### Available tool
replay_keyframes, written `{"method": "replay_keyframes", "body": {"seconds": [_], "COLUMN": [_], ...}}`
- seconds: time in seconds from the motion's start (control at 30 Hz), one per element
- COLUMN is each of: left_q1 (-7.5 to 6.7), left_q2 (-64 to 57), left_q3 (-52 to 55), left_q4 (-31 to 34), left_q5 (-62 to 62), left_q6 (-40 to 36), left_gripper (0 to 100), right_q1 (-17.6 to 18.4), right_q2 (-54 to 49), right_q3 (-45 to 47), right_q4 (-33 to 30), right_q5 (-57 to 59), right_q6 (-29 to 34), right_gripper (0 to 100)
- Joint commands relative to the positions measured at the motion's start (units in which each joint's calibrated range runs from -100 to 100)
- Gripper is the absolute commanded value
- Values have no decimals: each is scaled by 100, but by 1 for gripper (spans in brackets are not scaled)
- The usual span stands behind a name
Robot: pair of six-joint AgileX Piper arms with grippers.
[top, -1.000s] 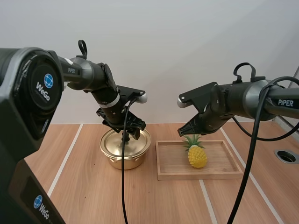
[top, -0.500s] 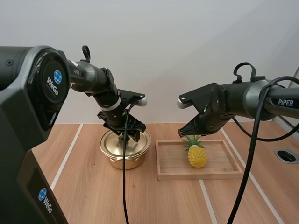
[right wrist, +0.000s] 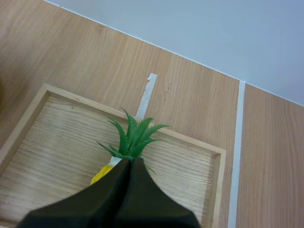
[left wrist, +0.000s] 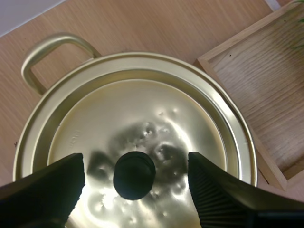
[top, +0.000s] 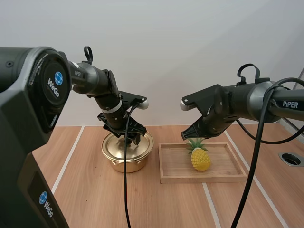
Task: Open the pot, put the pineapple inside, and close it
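**A:** What does the high view give us?

**B:** The gold pot (top: pixel 126 164) stands left of centre on the table (top: pixel 80 190) with its lid (top: pixel 114 144) on. Just to its right lies the wooden tray (top: pixel 204 179), and the pineapple (top: pixel 201 160) stands upright near the tray's middle. The left gripper (top: pixel 128 139) hangs directly over the lid. The right gripper (top: pixel 185 136) hovers above the pineapple's leaves.

**A:** And the left wrist view?

**B:** The left arm's fingers (left wrist: pixel 42 187) stand wide apart, ribbed faces turned inward, with nothing gripped between them. The black knob (left wrist: pixel 134 175) sits roughly midway between them, with a gap on either side. The lid lies flat inside the pot's rim, and one loop handle (left wrist: pixel 45 52) shows on the far side.

**A:** The right wrist view?

**B:** That arm's fingers are pressed together into one dark wedge, empty, over the pineapple's green crown (right wrist: pixel 132 137). The fruit is in the tray, untouched.

**A:** So how should the step in hand go?

**B:** I judge it to be the grasp on the knob. The gripper should stay centred, keep the pads level with the knob, then close squarely. The lift should go straight up, since a tilted pull could catch the rim and drag this light-looking pot. The lid is best set on bare table to the left, clear of the tray. The right gripper will have to open before it can take the pineapple.
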Motion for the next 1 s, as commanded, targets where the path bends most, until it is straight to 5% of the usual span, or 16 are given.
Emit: {"method": "replay_keyframes", "body": {"seconds": [0.0, 0.07, 0.13, 0.17, 0.2, 0.57, 0.97], "left_q1": [-22, -22, -22, -22, -22, -22, -22], "left_q2": [-8, -8, -8, -8, -8, -96, -1959], "left_q3": [7, 7, 7, 7, 7, -7, -288], "left_q4": [1, 38, 53, 53, 65, 52, 42], "left_q5": [-125, -125, -83, -71, -71, -307, -2957], "left_q6": [-86, -263, -287, -287, -271, -324, -365], "left_gripper": [100, 84, 43, 14, 1, 0, 0], "right_q1": [3, 3, 3, 3, 3, 3, 3], "right_q2": [-34, -34, -34, -34, -34, -34, -34], "right_q3": [14, 14, 14, 14, 14, 14, 14], "right_q4": [-47, -47, -47, -47, -47, -47, -47], "right_q5": [47, 65, 65, 65, 65, 65, 172], "right_q6": [17, 17, 17, 17, 17, 17, 17], "right_gripper": [0, 0, 0, 0, 0, 0, 0]}}
